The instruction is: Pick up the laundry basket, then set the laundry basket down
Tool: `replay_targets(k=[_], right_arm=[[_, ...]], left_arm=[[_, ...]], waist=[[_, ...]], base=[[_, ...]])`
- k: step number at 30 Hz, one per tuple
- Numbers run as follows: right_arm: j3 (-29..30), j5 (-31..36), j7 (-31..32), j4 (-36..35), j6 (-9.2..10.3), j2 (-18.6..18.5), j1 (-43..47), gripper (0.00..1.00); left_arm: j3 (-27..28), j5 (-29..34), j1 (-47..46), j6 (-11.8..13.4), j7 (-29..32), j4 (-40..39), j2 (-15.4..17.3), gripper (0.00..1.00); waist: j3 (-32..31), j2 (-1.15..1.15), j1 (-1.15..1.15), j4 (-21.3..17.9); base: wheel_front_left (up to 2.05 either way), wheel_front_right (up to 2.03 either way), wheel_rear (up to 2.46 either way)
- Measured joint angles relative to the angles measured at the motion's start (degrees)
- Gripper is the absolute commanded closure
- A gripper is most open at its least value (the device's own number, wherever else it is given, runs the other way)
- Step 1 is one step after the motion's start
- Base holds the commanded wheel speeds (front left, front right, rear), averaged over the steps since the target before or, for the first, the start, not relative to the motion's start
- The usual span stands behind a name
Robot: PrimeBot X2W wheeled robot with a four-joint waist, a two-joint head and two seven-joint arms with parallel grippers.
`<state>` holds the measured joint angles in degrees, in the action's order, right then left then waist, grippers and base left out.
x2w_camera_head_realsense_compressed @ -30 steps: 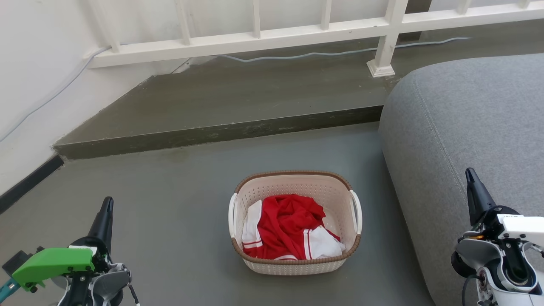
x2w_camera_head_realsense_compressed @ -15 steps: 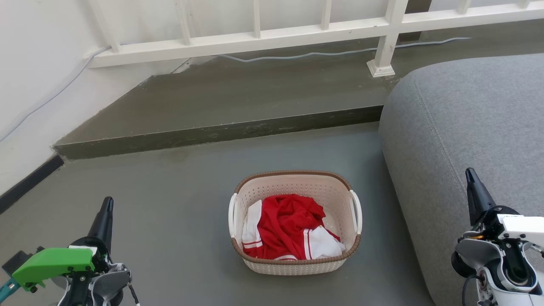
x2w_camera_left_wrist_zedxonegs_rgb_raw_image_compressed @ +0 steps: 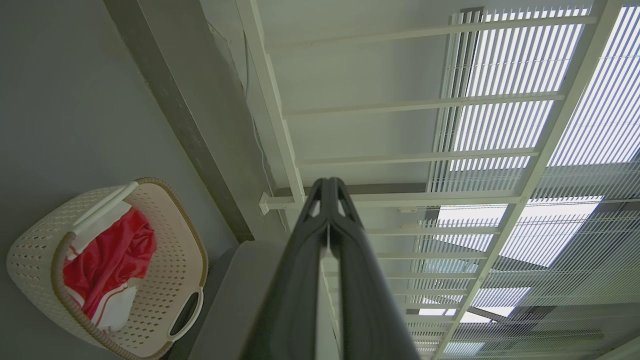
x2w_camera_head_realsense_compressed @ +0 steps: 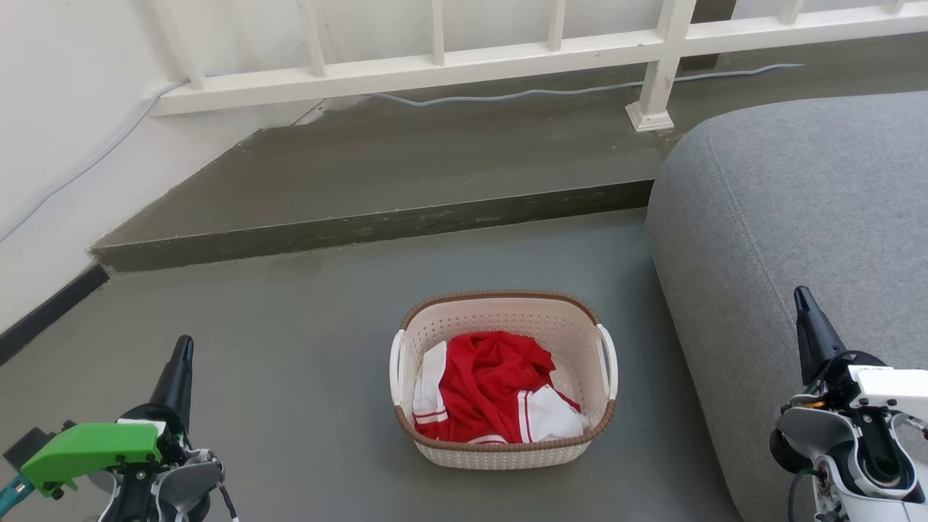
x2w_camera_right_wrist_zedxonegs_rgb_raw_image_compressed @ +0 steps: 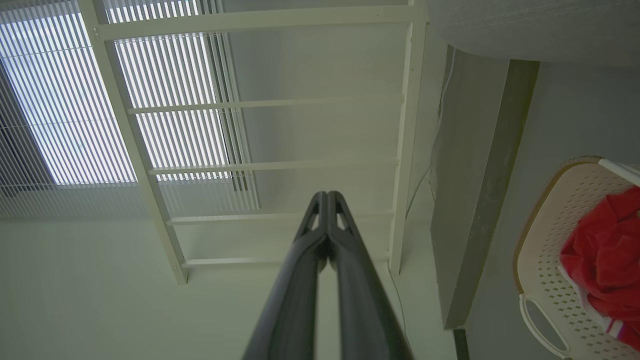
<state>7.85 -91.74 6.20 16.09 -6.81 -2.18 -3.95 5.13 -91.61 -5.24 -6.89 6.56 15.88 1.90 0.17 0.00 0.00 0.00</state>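
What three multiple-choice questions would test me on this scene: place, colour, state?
1. Where is the laundry basket? A. on a shelf B. on the floor beside the grey sofa C. on that sofa
2. What colour is most clothing inside it? A. red B. blue C. black
3. How are the left gripper and right gripper? A. wide open B. clamped on handles C. shut, empty
Answers: B, it rests on the floor; A, red cloth with white parts; C, each finger pair meets at the tips, away from the basket.

Grey floor (x2w_camera_head_realsense_compressed: pixel 290 348) under laundry basket (x2w_camera_head_realsense_compressed: pixel 500 455)
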Motion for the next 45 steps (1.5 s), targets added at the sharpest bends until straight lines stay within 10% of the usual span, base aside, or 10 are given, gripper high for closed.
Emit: replay_targets(k=[45], right_arm=[[0.00,-0.01,0.00,-0.02,-0.22,0.01,0.00,1.00]], left_arm=[[0.00,0.00,0.00,0.00,0.00,-0.01,0.00,1.00]], waist=[[0.00,0.00,0.00,0.00]], base=[[0.00,0.00,0.00]])
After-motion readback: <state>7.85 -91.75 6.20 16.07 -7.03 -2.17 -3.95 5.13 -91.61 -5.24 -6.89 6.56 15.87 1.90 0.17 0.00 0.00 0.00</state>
